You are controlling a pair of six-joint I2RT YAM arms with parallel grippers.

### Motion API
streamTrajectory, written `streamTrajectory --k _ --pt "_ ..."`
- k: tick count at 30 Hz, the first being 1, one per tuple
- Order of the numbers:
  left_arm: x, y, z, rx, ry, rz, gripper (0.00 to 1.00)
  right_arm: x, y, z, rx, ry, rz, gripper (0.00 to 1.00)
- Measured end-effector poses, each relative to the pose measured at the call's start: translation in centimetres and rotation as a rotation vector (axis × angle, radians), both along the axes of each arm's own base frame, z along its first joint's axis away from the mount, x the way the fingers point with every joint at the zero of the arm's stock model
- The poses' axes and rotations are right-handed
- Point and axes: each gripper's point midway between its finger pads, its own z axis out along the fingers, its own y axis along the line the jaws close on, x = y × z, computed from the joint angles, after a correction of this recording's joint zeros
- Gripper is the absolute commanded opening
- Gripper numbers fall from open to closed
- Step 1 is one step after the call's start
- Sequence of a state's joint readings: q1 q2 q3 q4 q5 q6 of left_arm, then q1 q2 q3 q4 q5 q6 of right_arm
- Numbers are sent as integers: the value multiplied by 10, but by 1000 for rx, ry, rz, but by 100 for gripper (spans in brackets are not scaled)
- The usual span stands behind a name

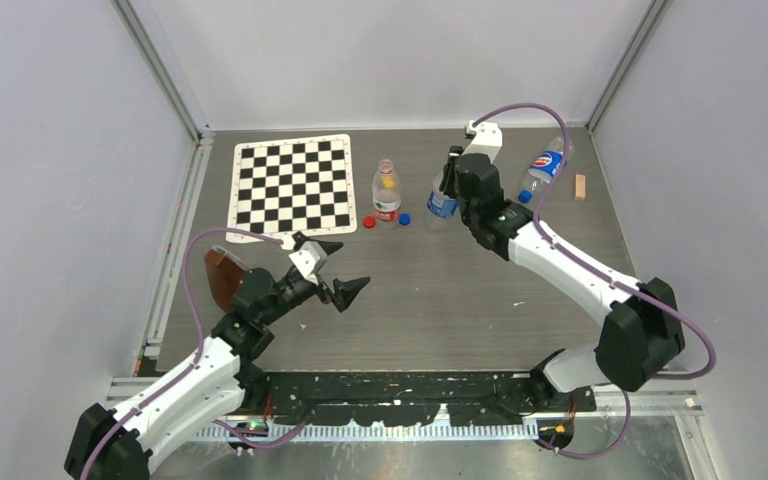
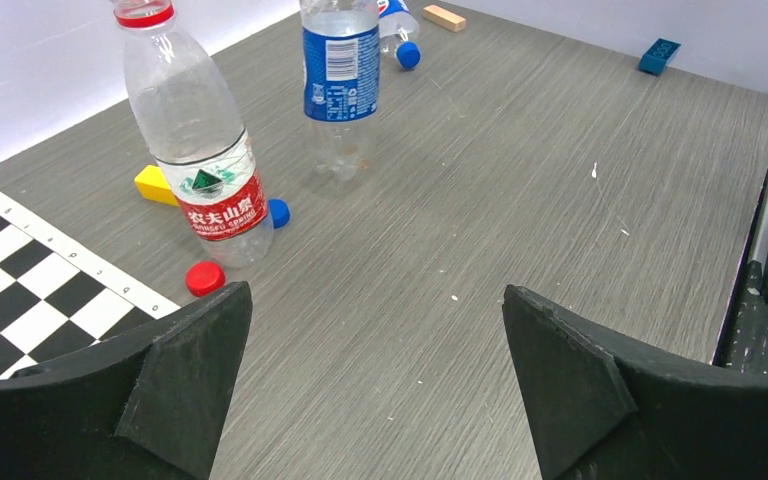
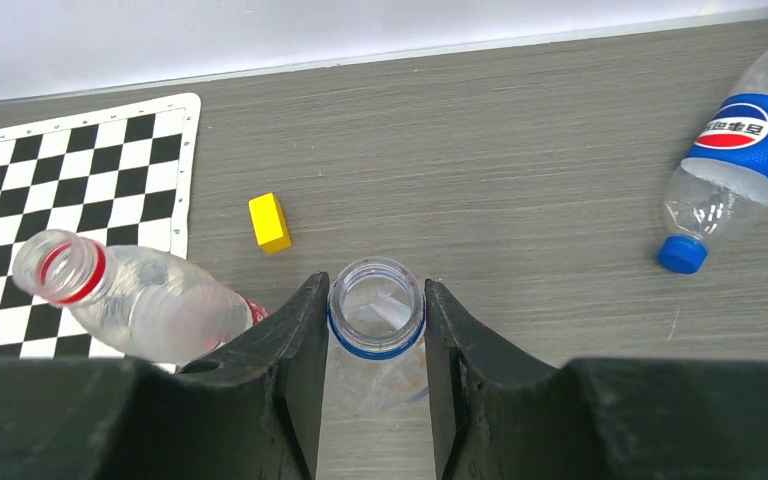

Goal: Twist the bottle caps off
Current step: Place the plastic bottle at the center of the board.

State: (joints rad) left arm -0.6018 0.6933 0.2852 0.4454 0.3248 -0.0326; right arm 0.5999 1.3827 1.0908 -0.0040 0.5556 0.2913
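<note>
L jaws: spread wide, nothing betw. them; black fingers (image 2: pixel 190 370) frame bare grey wood-grain desk (image 2: pixel 440 230).
R jaws: narrow, clamped on neck of clear plastic bottle w/ blue label (image 3: pixel 375 320), one finger (image 3: pixel 295 360) each side, just under the rim.
Held bottle: upright, mouth open, no cap on; from L jaws it stands well ahead, about centre.
Clear plastic bottle w/ red-and-white label (image 2: pixel 200 150): stands on desk ahead-left of L jaws; just left of R jaws. Mouth open, red ring on neck, no cap.
Small round red plastic cap (image 2: pixel 205 278): loose on desk ahead-left of L jaws, nearer them than the red-label bottle, by its foot, near mat edge.
Small round blue plastic cap (image 2: pixel 278 212): loose on desk at right of red-label bottle's base; touching or not, can't tell.
Clear plastic Pepsi bottle (image 3: pixel 735 160): lying on its side, well right of R jaws, cap end nearer them.
Blue screw cap (image 3: pixel 682 254): on the Pepsi bottle.
Yellow plastic block (image 3: pixel 269 221): ahead-left of R jaws, apart from both standing bottles.
Black-and-white chequered mat (image 3: pixel 60 170): flat on desk, left of both jaws.
Small wooden block (image 2: pixel 444 17): far ahead of L jaws.
Blue rectangular brick (image 2: pixel 658 55): far ahead-right of L jaws.
</note>
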Motion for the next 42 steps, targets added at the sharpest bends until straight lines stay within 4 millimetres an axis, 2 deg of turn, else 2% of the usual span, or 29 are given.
streamTrajectory --k 9,14,17,22,24,38,42 --pt "1 1 -1 8 -7 3 100 34 19 -27 0 34 26 3" --pt "1 1 -2 9 -5 3 100 44 29 -26 14 23 44 6" --pt "1 1 -2 9 -5 3 100 48 33 -27 20 17 52 9" --pt "1 0 -2 10 -4 3 100 49 35 -27 24 14 57 26" --pt "1 0 -2 11 -3 3 100 49 35 -27 23 14 58 30" --pt "2 -1 -8 21 12 1 100 50 32 -26 -27 36 55 33" --pt "3 -2 -11 26 19 0 100 49 31 -27 -36 41 54 44"
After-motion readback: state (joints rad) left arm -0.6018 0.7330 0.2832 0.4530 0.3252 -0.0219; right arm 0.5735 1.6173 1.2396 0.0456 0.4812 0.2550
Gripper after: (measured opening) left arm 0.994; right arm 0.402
